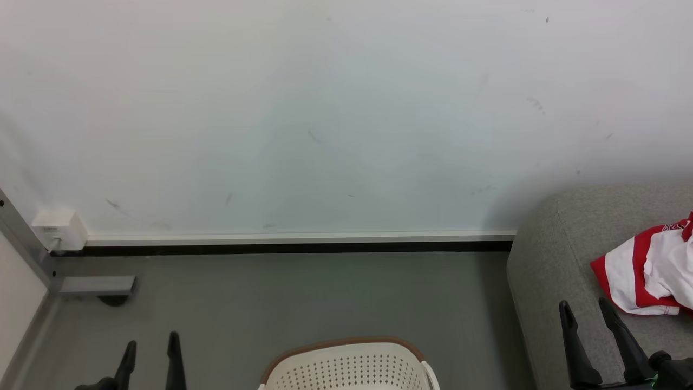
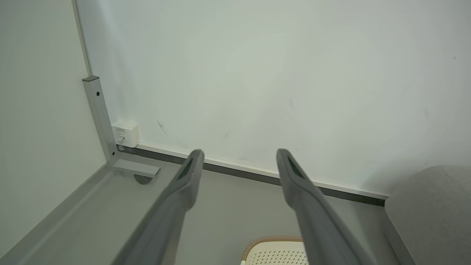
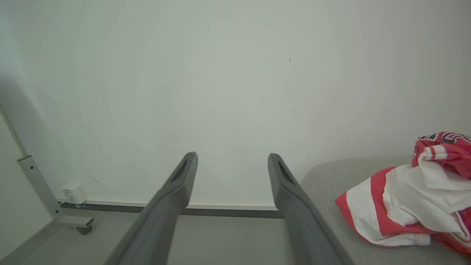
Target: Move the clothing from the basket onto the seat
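While my left arm hangs low over the grey floor (image 1: pixel 303 298), I log from the left. A white wall box (image 1: pixel 58 228) sits at the skirting, next to a grey metal post (image 1: pixel 21 238). My left gripper (image 1: pixel 152 339) points forward with its fingers parted and nothing between them. To its right stands the basket (image 1: pixel 346 341). Its far rim and perforated wall are in frame, but its inside is cut off, so I cannot tell the contents. Farther right, my right gripper (image 1: pixel 583 302) is also spread and empty, over the seat (image 1: pixel 552 244) at its near corner. The clothing (image 1: pixel 649 271), red with white panels, lies crumpled on the seat just beside that gripper, not touching it.
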Motion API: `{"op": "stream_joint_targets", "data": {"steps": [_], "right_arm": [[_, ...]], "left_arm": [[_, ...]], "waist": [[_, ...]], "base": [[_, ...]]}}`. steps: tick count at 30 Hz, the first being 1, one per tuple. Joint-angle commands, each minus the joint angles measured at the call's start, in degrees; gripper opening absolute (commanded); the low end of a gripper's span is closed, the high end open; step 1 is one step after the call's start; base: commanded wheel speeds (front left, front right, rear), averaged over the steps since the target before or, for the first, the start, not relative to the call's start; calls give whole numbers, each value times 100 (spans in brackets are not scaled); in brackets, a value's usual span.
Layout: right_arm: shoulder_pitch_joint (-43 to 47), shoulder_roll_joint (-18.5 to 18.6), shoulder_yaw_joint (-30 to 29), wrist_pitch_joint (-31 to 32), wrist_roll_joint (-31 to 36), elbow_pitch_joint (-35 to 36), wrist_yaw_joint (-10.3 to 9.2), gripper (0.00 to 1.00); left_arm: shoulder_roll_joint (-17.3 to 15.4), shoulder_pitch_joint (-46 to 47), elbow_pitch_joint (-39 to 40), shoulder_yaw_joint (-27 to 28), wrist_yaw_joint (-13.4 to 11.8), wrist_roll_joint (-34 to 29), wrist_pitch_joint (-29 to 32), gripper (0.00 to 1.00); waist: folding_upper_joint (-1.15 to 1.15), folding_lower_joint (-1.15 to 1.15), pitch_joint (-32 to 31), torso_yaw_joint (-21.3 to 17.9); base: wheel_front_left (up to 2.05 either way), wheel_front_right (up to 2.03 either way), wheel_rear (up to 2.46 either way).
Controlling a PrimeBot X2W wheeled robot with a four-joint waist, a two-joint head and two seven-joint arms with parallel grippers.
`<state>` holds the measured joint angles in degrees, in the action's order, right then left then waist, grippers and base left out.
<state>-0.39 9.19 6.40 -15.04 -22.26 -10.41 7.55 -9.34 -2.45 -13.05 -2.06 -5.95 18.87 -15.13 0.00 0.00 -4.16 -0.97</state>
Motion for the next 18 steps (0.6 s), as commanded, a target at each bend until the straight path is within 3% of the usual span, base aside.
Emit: {"op": "stream_joint_targets", "data": {"steps": [1, 18], "right_arm": [[74, 22, -34, -18, 45, 27, -13, 100], [-29, -16, 18, -18, 5, -78, -13, 100]], "left_arm": [[6, -70, -3, 37, 27, -46, -2, 100], [394, 33, -182, 546, 420, -555, -2, 100]], "waist": [[0, 0, -1, -3], [0, 0, -39, -29]], "base": [[0, 0, 0], [0, 0, 0]]}}
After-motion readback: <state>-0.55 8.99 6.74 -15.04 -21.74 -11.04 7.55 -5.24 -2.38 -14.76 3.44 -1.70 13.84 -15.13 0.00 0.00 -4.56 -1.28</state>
